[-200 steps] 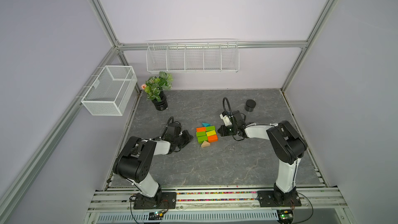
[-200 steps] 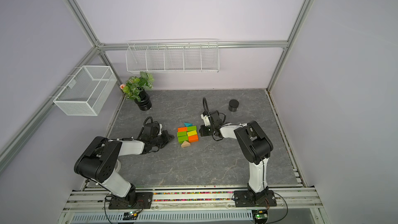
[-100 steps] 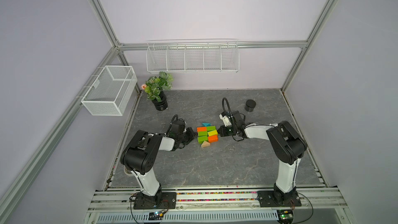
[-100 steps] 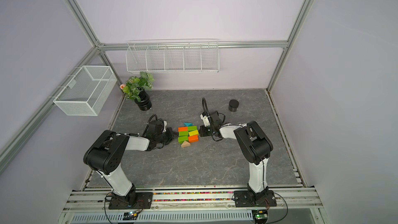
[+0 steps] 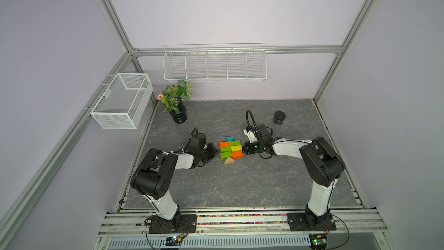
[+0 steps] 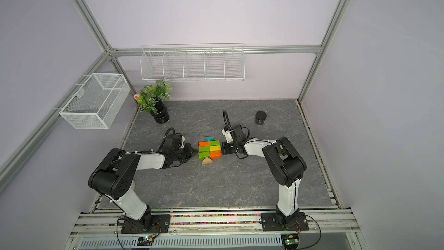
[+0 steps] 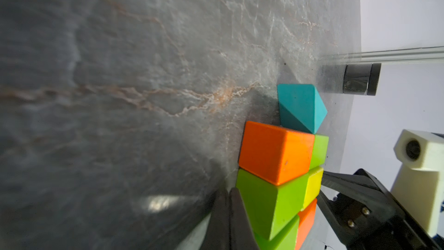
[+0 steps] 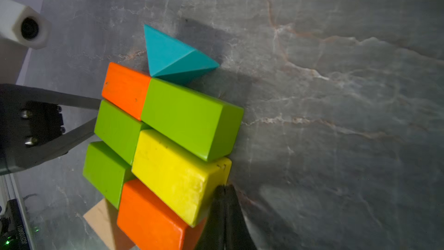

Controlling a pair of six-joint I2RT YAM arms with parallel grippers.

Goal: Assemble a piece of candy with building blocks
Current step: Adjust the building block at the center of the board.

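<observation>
Painted-wood candy (image 5: 230, 150) at centre of worktop (image 5: 216, 183), flanked by left gripper (image 5: 217, 151) and right gripper (image 5: 244, 148), both closed tight and empty, tips against opposite flanks; risk: uneven squeeze skewing rows, knocking teal triangle (image 5: 230, 138) or tan triangle (image 5: 229, 161) off its end.

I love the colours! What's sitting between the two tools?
The brick rectangle, green, orange and yellow, lies between the left tool and the right tool, each shut at one side. Both top views show it.
</observation>
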